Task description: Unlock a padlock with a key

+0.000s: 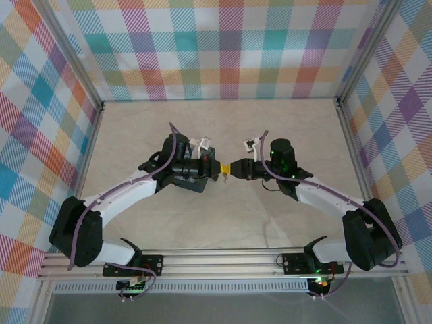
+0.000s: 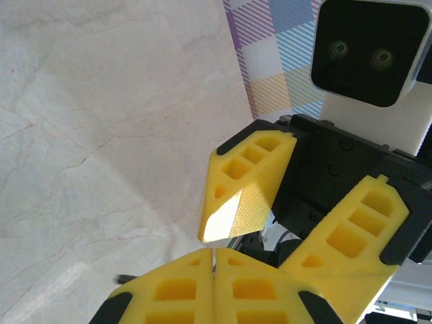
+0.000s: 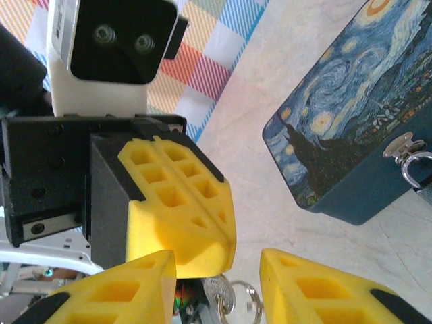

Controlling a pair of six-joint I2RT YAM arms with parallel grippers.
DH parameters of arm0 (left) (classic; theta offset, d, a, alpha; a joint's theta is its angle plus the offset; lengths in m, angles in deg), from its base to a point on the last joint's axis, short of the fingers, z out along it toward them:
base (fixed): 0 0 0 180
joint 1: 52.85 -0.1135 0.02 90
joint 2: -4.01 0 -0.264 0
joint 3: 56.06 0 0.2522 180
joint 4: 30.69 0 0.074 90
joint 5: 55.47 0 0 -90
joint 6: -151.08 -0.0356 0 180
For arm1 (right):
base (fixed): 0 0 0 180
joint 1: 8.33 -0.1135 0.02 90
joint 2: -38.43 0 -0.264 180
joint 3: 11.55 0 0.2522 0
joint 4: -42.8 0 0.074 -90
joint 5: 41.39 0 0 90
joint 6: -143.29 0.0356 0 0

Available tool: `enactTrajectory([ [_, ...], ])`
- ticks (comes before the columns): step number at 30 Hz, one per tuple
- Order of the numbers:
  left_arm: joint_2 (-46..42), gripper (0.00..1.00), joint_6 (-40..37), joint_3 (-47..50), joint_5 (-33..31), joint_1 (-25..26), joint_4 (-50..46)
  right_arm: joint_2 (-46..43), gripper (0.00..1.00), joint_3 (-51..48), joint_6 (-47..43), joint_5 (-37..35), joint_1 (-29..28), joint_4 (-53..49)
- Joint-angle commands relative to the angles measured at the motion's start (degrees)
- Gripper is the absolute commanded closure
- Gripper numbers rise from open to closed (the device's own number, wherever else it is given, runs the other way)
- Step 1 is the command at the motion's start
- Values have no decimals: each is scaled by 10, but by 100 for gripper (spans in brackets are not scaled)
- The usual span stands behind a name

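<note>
Just beside the painted box [image 3: 337,121], the left gripper [image 3: 214,251] is pinched tight on the key [image 3: 220,291], whose silvery end and ring poke out past its tips. The right gripper [image 1: 234,169] faces it, fingers parted around them. The padlock [image 3: 413,165] hangs at the box's clasp.

- My left arm [image 1: 128,196] and right arm [image 1: 331,196] are white shells between bulky black joints, each trailed by a purple-grey cable [image 1: 177,138].
- My left gripper [image 2: 212,264] and right gripper [image 3: 216,270] wear yellow fingers [image 2: 175,290] with square moulded pockets, on black screwed mounts [image 2: 324,162].
- My right wrist camera [image 2: 364,54] and left wrist camera [image 3: 115,40] are white blocks with black two-lens faces.
- A green light [image 1: 273,154] glows on my right wrist.
</note>
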State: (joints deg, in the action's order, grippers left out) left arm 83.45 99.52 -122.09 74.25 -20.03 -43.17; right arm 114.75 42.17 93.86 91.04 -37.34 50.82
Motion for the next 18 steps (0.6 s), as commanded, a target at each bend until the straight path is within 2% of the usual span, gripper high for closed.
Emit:
enactTrajectory([
  [1, -9, 100, 14, 5, -4, -8, 33, -4, 62, -15, 74, -24, -8, 82],
  [9, -12, 100, 37, 16, -21, -14, 63, -31, 61, -70, 117, -59, -20, 117],
  [18, -6, 100, 65, 35, -9, -14, 119, -23, 67, -83, 160, -80, -32, 176],
])
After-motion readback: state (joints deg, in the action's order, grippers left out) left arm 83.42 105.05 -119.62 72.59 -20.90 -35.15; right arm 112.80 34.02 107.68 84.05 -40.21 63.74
